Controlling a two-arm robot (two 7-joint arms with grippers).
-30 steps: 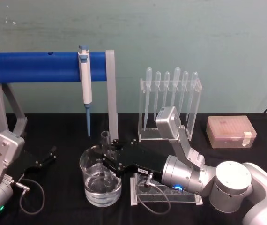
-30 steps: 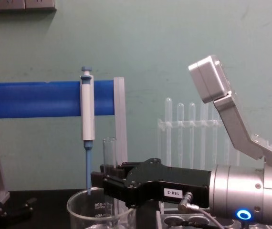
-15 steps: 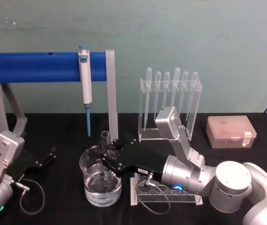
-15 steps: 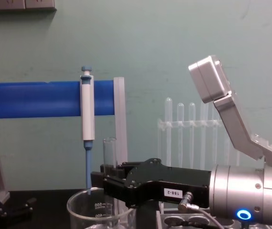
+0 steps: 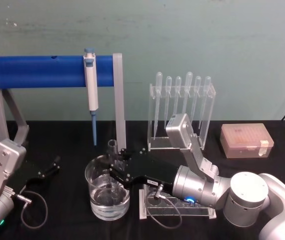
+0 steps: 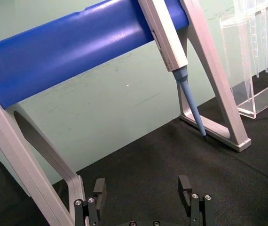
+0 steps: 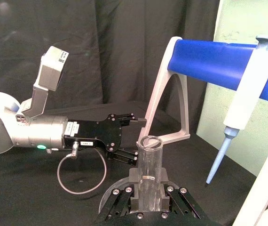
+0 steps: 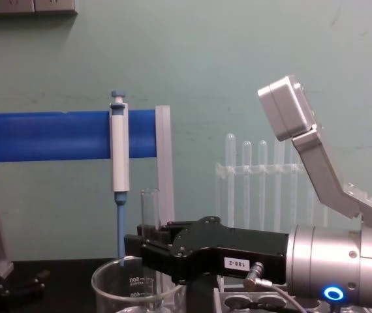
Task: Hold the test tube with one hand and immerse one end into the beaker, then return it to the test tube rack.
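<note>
Black cloth covers the table (image 5: 67, 200). Nearest the robot, a low clear test tube rack (image 5: 202, 213) with grey ends lies under the right forearm. Just to its left stands the beaker (image 5: 93, 200), wide and clear, with water in its lower part. The right gripper (image 5: 116, 172) reaches across the beaker's rim from the right. Its black jaws are closed on the test tube (image 5: 113, 148), which stands upright between them. The tube's open top rises above the jaws, and its lower end goes down inside the beaker to the water. The right wrist view shows the tube (image 7: 148, 165) clamped on both sides by the fingers (image 7: 124, 197). In the chest view its top (image 8: 149, 205) stands clear of the gripper, with the beaker's rim (image 8: 117, 290) below. Over at the left the left gripper (image 5: 51, 167) rests low on the cloth, well apart from the beaker. Its jaws are spread and nothing is between them, as the left wrist view (image 6: 142, 188) also shows. Farther back, a grey stand with a blue bar (image 5: 42, 71) carries a hanging micropipette (image 5: 91, 85), whose blue tip points down behind the beaker. To its right a clear holder (image 5: 211, 115) keeps a row of plastic pipettes (image 5: 188, 100) upright. A pale tip box (image 5: 245, 140) sits to the right of that holder. Behind everything is a green wall (image 5: 182, 35).
</note>
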